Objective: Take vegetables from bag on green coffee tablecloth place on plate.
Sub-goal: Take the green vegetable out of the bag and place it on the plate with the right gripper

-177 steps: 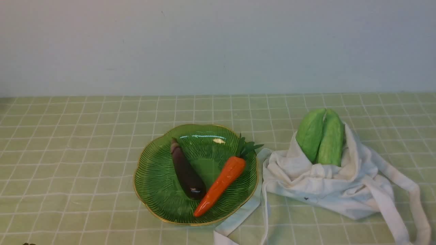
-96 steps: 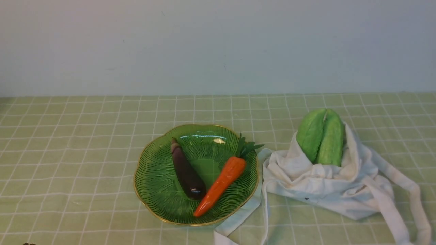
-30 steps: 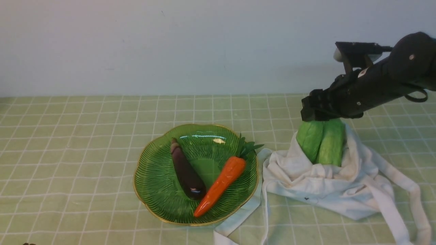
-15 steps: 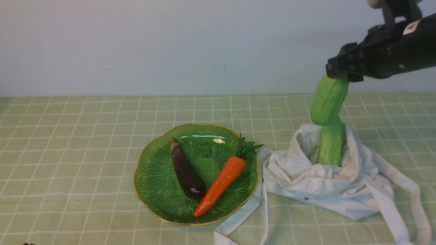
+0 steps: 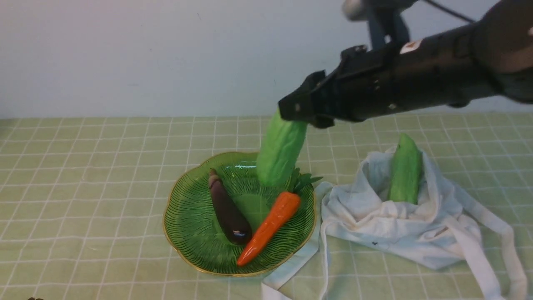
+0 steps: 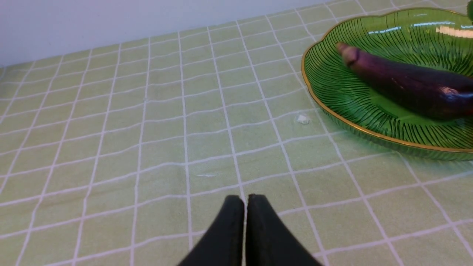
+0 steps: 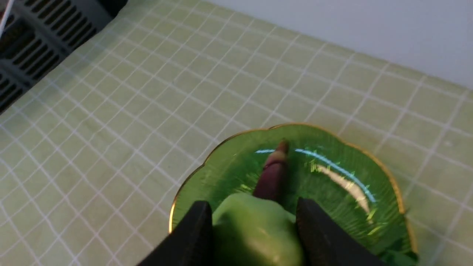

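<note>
My right gripper point(image 5: 296, 113) is shut on a pale green gourd point(image 5: 280, 151) and holds it hanging above the far side of the dark green plate point(image 5: 187, 216). In the right wrist view the gourd point(image 7: 255, 232) sits between the black fingers point(image 7: 196, 225) over the plate point(image 7: 369, 173). A second gourd point(image 5: 404, 168) stands in the white bag point(image 5: 395, 229) on the green checked tablecloth point(image 5: 83, 187). My left gripper point(image 6: 245, 201) is shut and empty, low over the cloth beside the plate point(image 6: 332, 85).
A dark purple eggplant point(image 5: 227, 208) and an orange carrot point(image 5: 270, 227) lie on the plate. The bag's straps point(image 5: 483, 262) trail toward the front left and front right. A wall runs behind the table. A small white scrap point(image 6: 303, 119) lies near the plate.
My right arm came in, took hold of one gourd, lifted it out of the bag and carried it left over the plate. The other gourd stays in the bag.
</note>
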You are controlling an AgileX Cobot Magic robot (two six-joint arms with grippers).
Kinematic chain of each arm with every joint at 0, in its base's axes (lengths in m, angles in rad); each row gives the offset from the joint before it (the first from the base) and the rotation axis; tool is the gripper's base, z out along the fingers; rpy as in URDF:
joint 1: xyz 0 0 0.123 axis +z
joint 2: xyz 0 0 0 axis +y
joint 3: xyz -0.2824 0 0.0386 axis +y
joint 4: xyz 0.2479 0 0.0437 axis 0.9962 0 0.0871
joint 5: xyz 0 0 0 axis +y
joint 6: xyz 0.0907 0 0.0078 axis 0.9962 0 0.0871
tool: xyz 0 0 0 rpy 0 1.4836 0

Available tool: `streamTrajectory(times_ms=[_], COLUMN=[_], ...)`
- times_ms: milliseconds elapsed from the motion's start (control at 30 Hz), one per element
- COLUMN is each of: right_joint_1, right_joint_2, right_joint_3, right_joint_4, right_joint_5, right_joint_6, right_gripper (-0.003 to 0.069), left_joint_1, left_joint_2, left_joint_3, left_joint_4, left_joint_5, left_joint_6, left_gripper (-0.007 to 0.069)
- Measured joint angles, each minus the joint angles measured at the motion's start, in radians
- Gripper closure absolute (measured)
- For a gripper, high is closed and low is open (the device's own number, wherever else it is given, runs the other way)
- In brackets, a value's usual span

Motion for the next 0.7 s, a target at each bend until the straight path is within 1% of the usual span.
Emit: streamTrajectory(times_ms=[33, 200, 367, 433, 467, 533, 567, 600, 667, 700], right_joint_1=[0.010, 0.018, 0.019, 0.019, 0.019, 0.019, 0.019, 0.019, 0.019, 0.019], right_joint_2=[0.035, 0.139, 0.207, 0.248, 0.248, 0.274, 0.277, 0.277, 0.273, 0.265], right_joint_3=[0.000, 0.000, 0.000, 0.000, 0.000, 0.000, 0.000, 0.000, 0.000, 0.000], right_joint_4=[0.028, 0.089, 0.109, 0.124, 0.126, 0.140, 0.141, 0.141, 0.141, 0.136], right_joint_5=[-0.032, -0.105, -0.146, -0.159, -0.159, -0.171, -0.173, -0.173, -0.176, -0.172], right_joint_6=[-0.025, -0.085, -0.112, -0.115, -0.115, -0.115, -0.115, -0.115, -0.115, -0.116], right_gripper=[0.0392, 0.0392, 0.0391, 0.0334, 0.0328, 0.0216, 0.0179, 0.0179, 0.0046, 0.0015], left_joint_1=[0.000, 0.000, 0.000, 0.000, 0.000, 0.000, 0.000, 0.000, 0.000, 0.000], left_joint_2=[0.000, 0.000, 0.000, 0.000, 0.000, 0.000, 0.000, 0.000, 0.000, 0.000], left_joint_3=[0.000, 0.000, 0.000, 0.000, 0.000, 0.000, 0.000, 0.000, 0.000, 0.000], left_joint_4=[0.000, 0.000, 0.000, 0.000, 0.000, 0.000, 0.000, 0.000, 0.000, 0.000], left_joint_5=[0.000, 0.000, 0.000, 0.000, 0.000, 0.000, 0.000, 0.000, 0.000, 0.000], left_joint_6=[0.000, 0.000, 0.000, 0.000, 0.000, 0.000, 0.000, 0.000, 0.000, 0.000], left_gripper=[0.0629, 0.0629, 0.0629, 0.0629, 0.0629, 0.0629, 0.0629, 0.0629, 0.0629, 0.0629])
